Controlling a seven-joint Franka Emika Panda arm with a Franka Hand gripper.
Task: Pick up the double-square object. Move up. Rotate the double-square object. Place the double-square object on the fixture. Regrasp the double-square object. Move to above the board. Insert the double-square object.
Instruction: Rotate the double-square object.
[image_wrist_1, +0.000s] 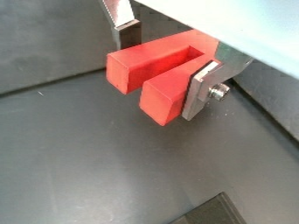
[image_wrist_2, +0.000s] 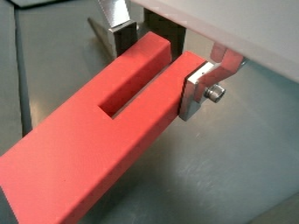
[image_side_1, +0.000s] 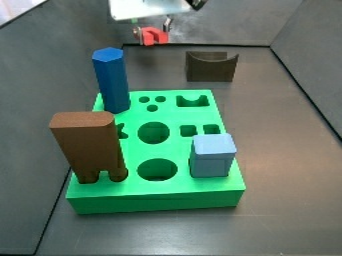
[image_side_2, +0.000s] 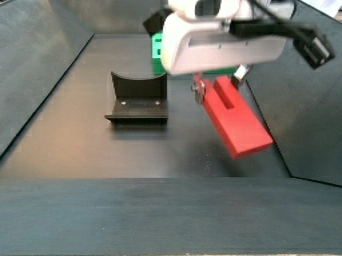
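My gripper (image_wrist_1: 163, 63) is shut on the red double-square object (image_wrist_1: 152, 74), with one silver finger on each long side. Both wrist views show its groove, and the second shows the long block (image_wrist_2: 93, 140) sticking out past the fingers. In a side view the gripper (image_side_2: 221, 82) holds the block (image_side_2: 235, 118) tilted, off the dark floor, to the right of the fixture (image_side_2: 136, 97). In a side view the gripper (image_side_1: 150, 26) and the block (image_side_1: 152, 38) are at the far end, left of the fixture (image_side_1: 210, 66) and beyond the green board (image_side_1: 160, 190).
On the board stand a blue prism (image_side_1: 111, 80), a tall brown block with legs (image_side_1: 87, 145) and a light-blue cube (image_side_1: 211, 155). Sloping dark walls enclose the floor (image_side_2: 80, 140) on both sides.
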